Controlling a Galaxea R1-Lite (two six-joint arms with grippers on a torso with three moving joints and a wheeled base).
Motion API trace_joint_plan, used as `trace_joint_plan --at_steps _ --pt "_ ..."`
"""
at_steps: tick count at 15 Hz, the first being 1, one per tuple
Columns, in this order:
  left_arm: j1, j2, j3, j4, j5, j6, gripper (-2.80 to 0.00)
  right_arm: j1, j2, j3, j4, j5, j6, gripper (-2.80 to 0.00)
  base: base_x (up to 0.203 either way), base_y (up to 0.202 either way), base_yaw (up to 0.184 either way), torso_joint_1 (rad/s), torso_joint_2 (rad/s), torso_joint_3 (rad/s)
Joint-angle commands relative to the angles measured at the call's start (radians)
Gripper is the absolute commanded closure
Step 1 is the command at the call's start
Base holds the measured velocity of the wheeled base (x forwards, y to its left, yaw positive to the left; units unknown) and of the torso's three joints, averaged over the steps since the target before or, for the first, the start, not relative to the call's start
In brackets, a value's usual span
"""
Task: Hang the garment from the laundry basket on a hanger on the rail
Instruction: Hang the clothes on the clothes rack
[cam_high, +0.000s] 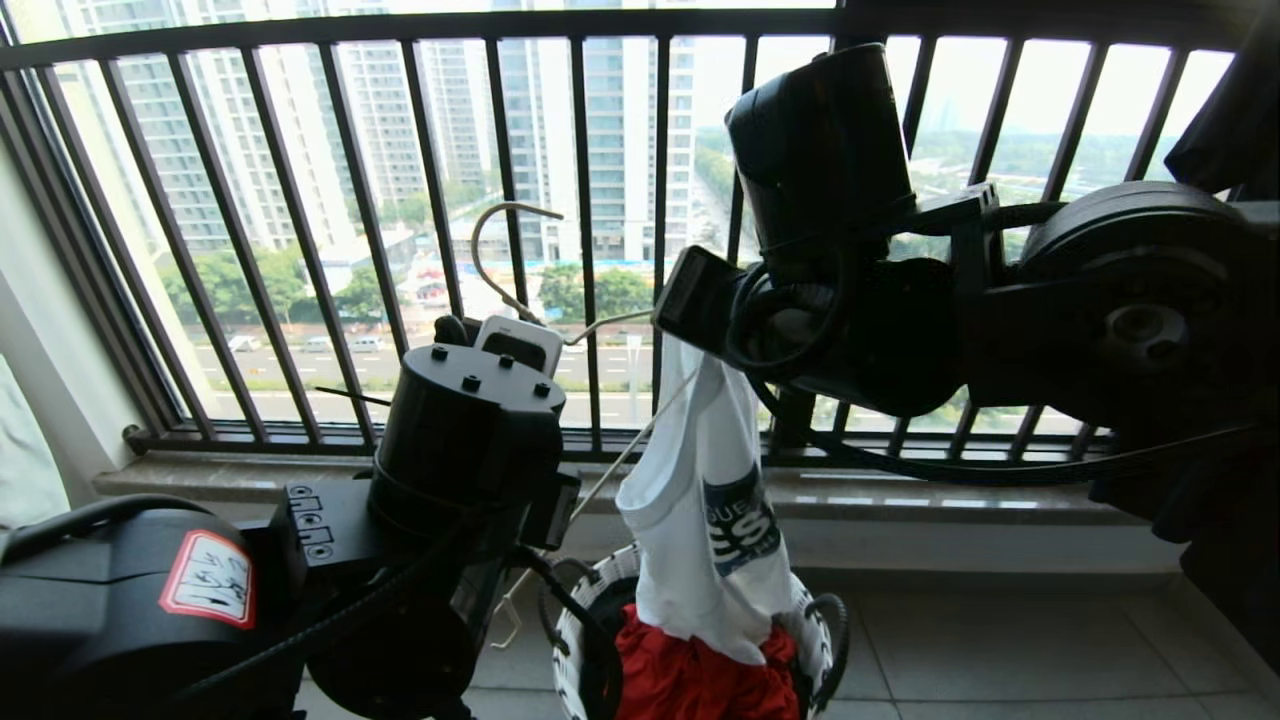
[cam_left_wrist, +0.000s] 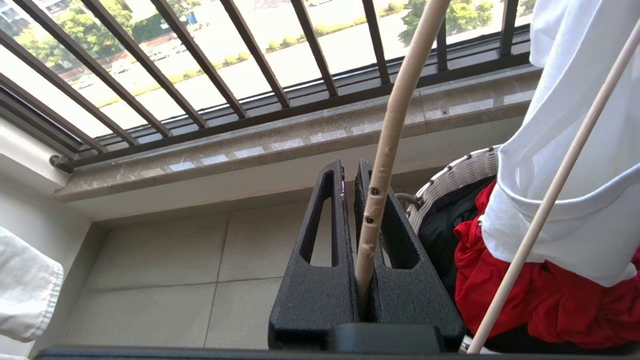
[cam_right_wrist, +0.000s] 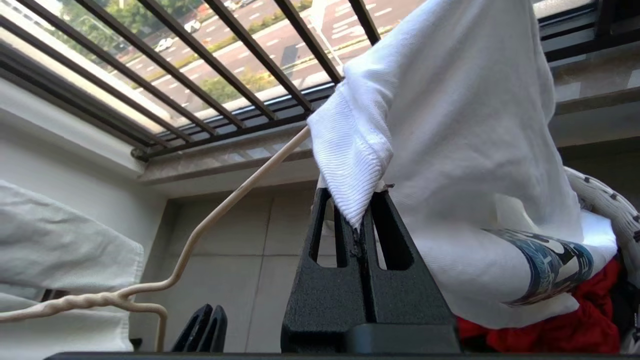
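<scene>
The white garment (cam_high: 700, 500) with its dark blue chest graphic hangs over the laundry basket (cam_high: 575, 625), its lower edge resting on what lies inside. My right gripper (cam_right_wrist: 356, 200) is shut on a ribbed edge of the garment (cam_right_wrist: 465, 125) and holds it up. My left gripper (cam_left_wrist: 349, 167), to the left of the basket (cam_left_wrist: 460, 172), is shut on the cream wire hanger (cam_left_wrist: 395, 110). The hanger's hook (cam_high: 505, 215) points up in front of the railing. One hanger arm (cam_left_wrist: 550, 195) runs across the cloth. The rail is out of view.
A black railing of vertical bars (cam_high: 580, 150) and a stone sill (cam_high: 900, 500) close the front. Red cloth (cam_high: 700, 680) and a black garment (cam_left_wrist: 445, 225) fill the basket. White fabric (cam_left_wrist: 25, 285) hangs at the left wall. Tiled floor (cam_high: 1000, 650) lies right of the basket.
</scene>
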Motion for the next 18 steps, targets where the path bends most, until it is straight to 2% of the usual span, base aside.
trace_joint_plan --at_steps 1,3,6,7,8,10,12,14,15,18 --pt "0.012 0.007 -0.003 -0.003 0.004 -0.003 0.00 0.026 -0.043 0.016 0.036 0.047 0.002 0.00 0.000 0.000 0.000 0.000 0.00 0.000" --pt "0.018 0.017 -0.012 -0.003 0.002 -0.012 0.00 0.049 -0.077 0.053 0.052 0.109 -0.023 0.00 0.000 0.000 0.000 0.000 0.00 0.000" --pt "0.018 0.006 -0.015 -0.003 -0.010 -0.022 0.00 0.062 -0.104 0.117 0.048 0.172 -0.117 0.00 0.000 0.000 0.000 0.000 0.00 0.000" --pt "0.018 0.003 -0.015 -0.003 -0.021 -0.037 0.00 0.063 -0.113 0.136 0.045 0.192 -0.145 0.00 0.000 0.000 0.000 0.000 0.00 0.000" --pt "0.018 -0.002 -0.015 -0.003 -0.060 -0.051 0.00 0.063 -0.124 0.152 0.042 0.207 -0.166 0.00 0.000 0.000 0.000 0.000 0.00 0.000" --pt "0.017 -0.004 -0.009 -0.003 -0.131 -0.067 0.00 0.064 -0.137 0.164 0.037 0.212 -0.183 0.00 0.000 0.000 0.000 0.000 0.00 0.000" --pt "0.007 0.006 -0.006 -0.003 -0.140 -0.105 0.00 0.064 -0.139 0.175 0.000 0.213 -0.185 0.00 0.000 0.000 0.000 0.000 0.00 0.000" --pt "0.002 0.031 0.005 -0.005 -0.140 -0.105 0.00 0.068 -0.148 0.182 -0.030 0.213 -0.188 0.00 0.000 0.000 0.000 0.000 0.00 0.000" --pt "0.001 0.046 0.008 -0.029 -0.139 -0.106 0.00 0.075 -0.152 0.182 -0.031 0.213 -0.196 0.00 0.000 0.000 0.000 0.000 0.00 0.000" --pt "-0.042 0.062 0.063 -0.206 -0.157 -0.097 0.00 0.122 -0.151 0.182 -0.059 0.212 -0.231 0.00 0.000 0.000 0.000 0.000 0.00 0.000"
